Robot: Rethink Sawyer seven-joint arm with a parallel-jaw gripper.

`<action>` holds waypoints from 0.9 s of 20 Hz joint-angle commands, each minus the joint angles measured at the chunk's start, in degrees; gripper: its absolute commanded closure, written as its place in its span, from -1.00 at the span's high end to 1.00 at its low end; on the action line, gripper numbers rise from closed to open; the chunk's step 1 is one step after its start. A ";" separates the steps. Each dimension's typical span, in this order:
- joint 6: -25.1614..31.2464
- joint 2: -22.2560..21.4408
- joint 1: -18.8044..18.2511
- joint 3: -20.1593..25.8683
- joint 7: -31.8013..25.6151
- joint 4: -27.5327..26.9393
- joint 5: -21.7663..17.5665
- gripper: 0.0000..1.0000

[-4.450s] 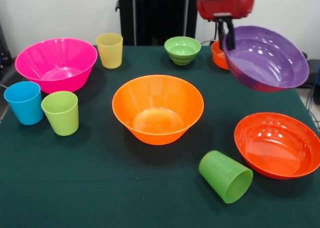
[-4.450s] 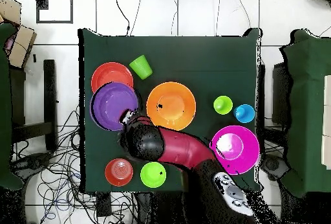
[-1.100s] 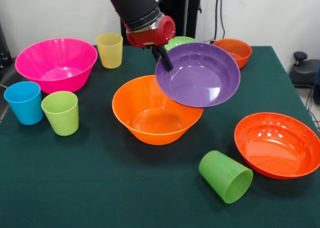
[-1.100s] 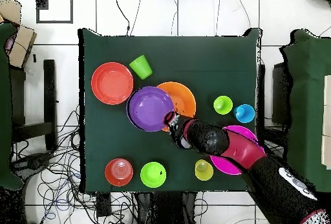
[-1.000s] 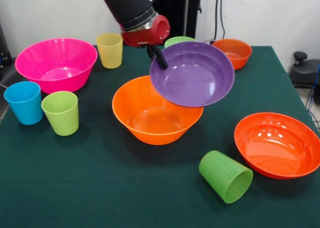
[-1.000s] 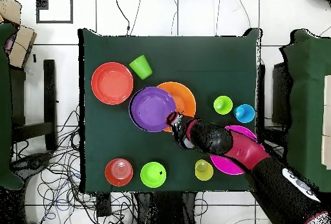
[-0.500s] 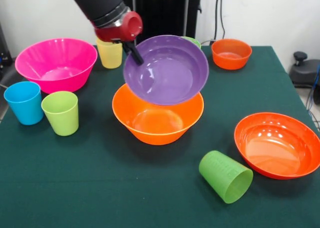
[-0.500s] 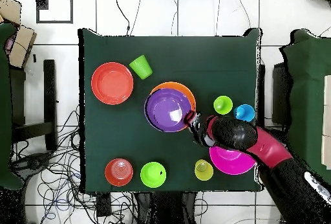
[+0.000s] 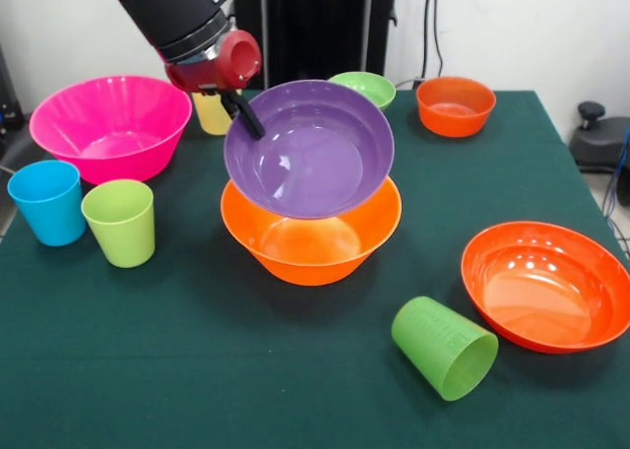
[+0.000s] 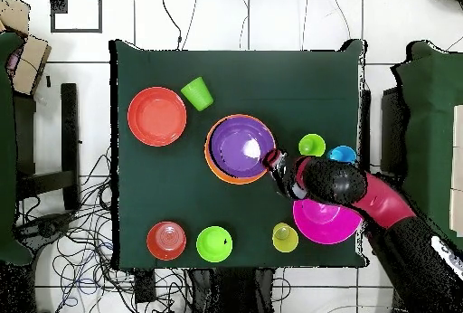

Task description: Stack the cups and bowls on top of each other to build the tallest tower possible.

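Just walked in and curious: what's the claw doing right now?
Claw shut on purple bowl rim. Bowl tilted, held over large orange bowl, not yet nested. Nothing in the way.

probably a robotics lab: green-clothed table on tiled floor, loose cables strewn around.

A dark green table cloth — cables tangled on the tiled floor beside it.

I see the medium bowl tilted over the large bowl, fallen cup in front.
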 commanded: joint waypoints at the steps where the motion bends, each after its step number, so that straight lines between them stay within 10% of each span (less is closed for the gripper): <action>1: 2.16 1.85 1.85 2.20 -10.25 -3.74 -5.34 -1.00; 18: 0.78 1.67 2.04 2.84 -7.88 -3.07 -7.42 -1.00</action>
